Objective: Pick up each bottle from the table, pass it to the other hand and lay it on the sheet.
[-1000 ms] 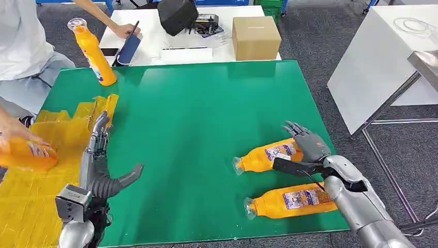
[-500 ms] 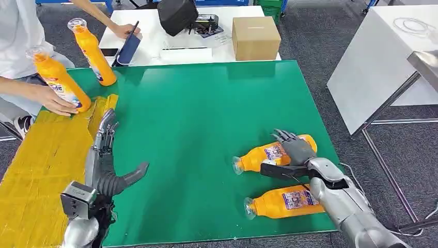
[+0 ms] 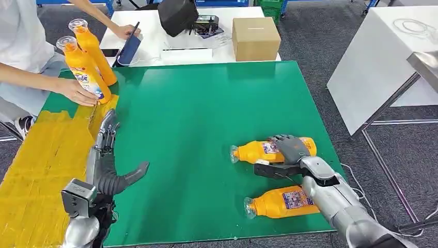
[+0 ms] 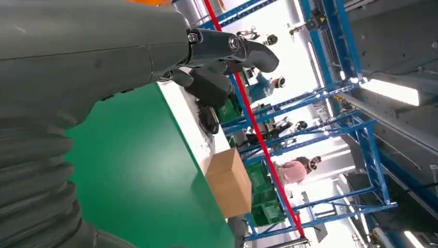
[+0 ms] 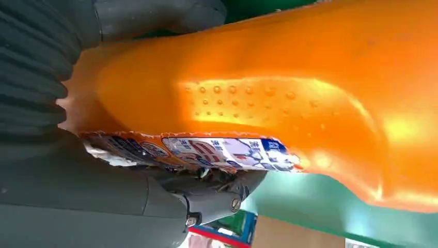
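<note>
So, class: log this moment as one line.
right hand: closing on far lying bottle | left hand: open, idle | near lying bottle: untouched

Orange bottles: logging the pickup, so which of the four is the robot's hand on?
The lying bottle farther from the robot, under its right hand; the nearer one lies untouched.

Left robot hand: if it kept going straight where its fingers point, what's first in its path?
Probably the upright bottle a person's hand is holding, just beyond the left robot hand; depth is uncertain.
</note>
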Available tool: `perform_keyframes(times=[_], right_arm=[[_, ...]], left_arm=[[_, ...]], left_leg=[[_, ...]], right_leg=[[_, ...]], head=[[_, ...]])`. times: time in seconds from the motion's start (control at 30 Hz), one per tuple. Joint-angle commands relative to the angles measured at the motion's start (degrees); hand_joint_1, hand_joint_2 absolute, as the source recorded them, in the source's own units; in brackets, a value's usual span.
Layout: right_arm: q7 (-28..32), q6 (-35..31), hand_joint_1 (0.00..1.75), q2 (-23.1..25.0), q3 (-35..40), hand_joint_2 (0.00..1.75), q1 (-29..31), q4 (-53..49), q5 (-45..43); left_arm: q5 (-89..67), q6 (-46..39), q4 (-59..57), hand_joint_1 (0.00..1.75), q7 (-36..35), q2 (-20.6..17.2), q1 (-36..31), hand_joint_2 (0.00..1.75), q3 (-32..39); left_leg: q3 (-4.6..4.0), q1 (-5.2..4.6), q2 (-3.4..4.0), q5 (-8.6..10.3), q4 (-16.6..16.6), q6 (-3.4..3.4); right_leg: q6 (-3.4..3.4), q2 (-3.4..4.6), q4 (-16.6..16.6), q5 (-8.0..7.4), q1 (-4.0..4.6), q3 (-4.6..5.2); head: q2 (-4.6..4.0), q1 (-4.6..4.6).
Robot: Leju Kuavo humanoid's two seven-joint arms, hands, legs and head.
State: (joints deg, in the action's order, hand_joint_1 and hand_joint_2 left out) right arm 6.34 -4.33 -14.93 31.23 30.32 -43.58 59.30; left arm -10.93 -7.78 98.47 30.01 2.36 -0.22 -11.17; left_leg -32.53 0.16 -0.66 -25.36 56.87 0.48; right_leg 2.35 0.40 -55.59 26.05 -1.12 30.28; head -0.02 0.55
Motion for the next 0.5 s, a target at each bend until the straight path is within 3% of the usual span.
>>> perform_keyframes(times=[0.03,0.13,0.23,0.3,0.5], right_arm=[[-1.83,-3.63,1.75,2.01,-0.48,1.75,-0.73,-0.43,0.45],[-1.29,-11.45,1.75,5.18,-8.38,1.75,-5.72,-11.66,-3.20],[-1.64,-12.47,1.75,7.30,-11.96,1.75,-10.37,-21.99,-4.07],[2.52,-16.26,1.75,10.03,-15.45,1.75,-13.44,-28.26,-9.67],[2.37,-16.00,1.75,9.89,-15.40,1.75,-14.13,-29.67,-9.41]], left_arm=[[0.23,0.87,-1.94,0.00,-0.78,-0.16,-0.37,1.75,-0.62],[-0.01,2.60,-0.21,0.00,-2.00,-0.32,0.59,1.75,-0.91],[0.23,3.59,0.47,0.00,-2.95,-0.09,0.96,1.75,-1.42],[0.01,4.39,0.09,0.00,-3.44,-0.51,0.54,1.75,-2.59],[0.06,4.30,-0.42,0.00,-3.37,-0.25,0.16,1.75,-2.89]], left_leg=[[0.06,0.02,0.03,-0.01,-0.04,-0.02],[0.07,0.08,0.09,-0.05,-0.03,-0.04],[0.00,0.06,0.13,-0.06,-0.02,-0.05],[0.05,0.12,0.13,-0.15,0.05,-0.08],[-0.14,0.11,-0.06,-0.04,0.01,-0.03]], right_leg=[[-0.06,-0.01,0.06,0.00,0.03,-0.07],[-0.11,0.02,0.08,0.01,0.10,-0.08],[-0.11,0.06,0.02,0.02,0.08,0.00],[-0.18,0.03,-0.01,0.10,0.15,-0.08],[-0.11,-0.10,0.01,0.05,0.16,0.10]], head=[[0.00,0.00],[0.00,-0.02],[0.00,-0.02],[0.00,-0.02],[0.00,0.00]])
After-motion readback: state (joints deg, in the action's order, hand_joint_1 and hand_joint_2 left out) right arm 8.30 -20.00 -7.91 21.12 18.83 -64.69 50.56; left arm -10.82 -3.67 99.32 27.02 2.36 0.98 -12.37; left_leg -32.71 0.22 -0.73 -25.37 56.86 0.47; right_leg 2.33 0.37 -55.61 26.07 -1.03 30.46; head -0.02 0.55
